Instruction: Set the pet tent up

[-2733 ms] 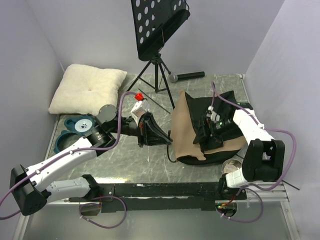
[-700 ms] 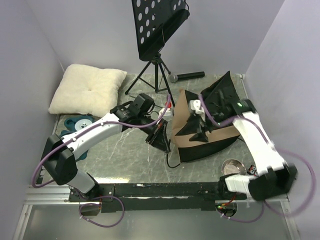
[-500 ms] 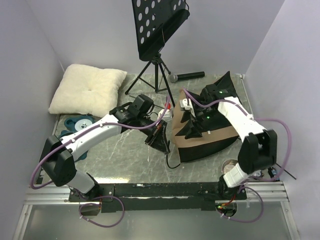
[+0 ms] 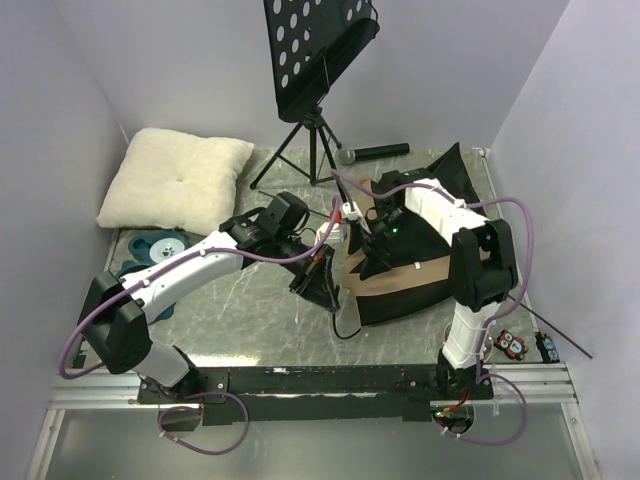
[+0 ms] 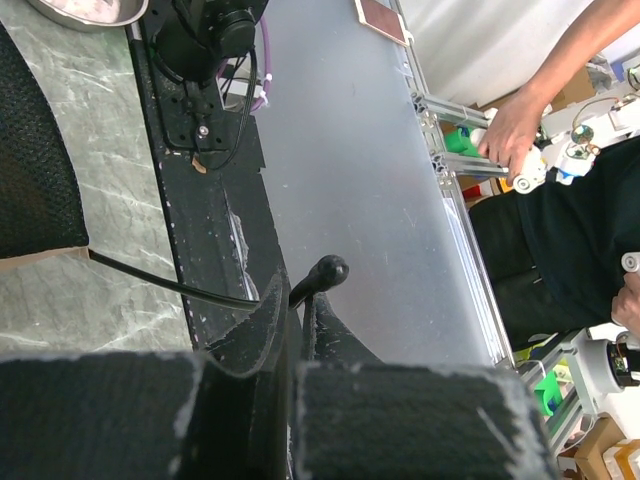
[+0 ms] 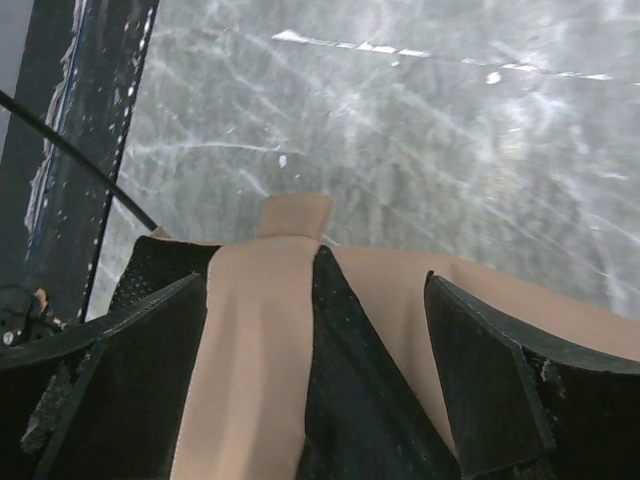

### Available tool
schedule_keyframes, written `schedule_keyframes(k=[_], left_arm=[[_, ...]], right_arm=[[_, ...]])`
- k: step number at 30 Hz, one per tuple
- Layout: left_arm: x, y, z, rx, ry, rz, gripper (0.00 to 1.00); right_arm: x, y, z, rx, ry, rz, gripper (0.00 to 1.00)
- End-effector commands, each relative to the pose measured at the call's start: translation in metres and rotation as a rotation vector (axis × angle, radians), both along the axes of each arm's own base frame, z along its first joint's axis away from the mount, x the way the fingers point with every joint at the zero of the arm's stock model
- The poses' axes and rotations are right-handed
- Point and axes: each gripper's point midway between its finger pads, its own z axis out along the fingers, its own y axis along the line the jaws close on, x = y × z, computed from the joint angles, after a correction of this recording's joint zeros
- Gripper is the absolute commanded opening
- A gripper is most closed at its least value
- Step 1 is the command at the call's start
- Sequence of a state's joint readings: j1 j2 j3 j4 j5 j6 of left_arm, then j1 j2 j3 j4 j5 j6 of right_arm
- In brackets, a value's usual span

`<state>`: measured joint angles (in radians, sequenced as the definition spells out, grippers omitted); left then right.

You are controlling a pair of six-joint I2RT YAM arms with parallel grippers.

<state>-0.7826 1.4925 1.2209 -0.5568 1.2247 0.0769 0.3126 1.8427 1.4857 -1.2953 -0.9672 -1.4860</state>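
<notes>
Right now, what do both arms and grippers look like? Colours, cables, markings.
Left arm and right arm: white shells with black joints. A purple cable loops along each. Left gripper and right gripper have black fingers with rough textured pads. A small green light glows near the right wrist. No readable markings.

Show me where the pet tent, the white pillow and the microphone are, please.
pet tent [image 4: 410,280]: top view, on its tan front panel.
pillow [image 4: 175,180]: top view, on its middle.
microphone [image 4: 378,151]: top view, on its black handle.
</notes>
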Motion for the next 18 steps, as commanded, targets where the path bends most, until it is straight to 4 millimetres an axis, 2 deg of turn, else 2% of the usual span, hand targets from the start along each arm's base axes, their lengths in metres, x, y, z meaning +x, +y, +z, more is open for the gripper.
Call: schedule_keyframes(k=[1,11,13,15,18], left_arm=[[0.010,0.002,-0.031,0.111,-0.013,0.073,0.01],[0.008,0.003,-0.029,0.102,-0.014,0.067,0.01],[0.009,0.003,-0.029,0.099,-0.018,0.067,0.01],[0.008,0.002,-0.030,0.099,-0.013,0.066,0.01],[0.009,0.002,-0.031,0.104,-0.012,0.068,0.01]], right_arm=[[-0.010,0.004,-0.003,0.004,0.015,0.068,0.94],[-0.019,-0.003,-0.037,-0.086,0.125,0.078,0.94],[-0.020,-0.004,-0.041,-0.097,0.138,0.082,0.91],[-0.023,-0.005,-0.043,-0.097,0.143,0.083,0.84],[-0.029,-0.005,-0.042,-0.098,0.150,0.089,0.55]])
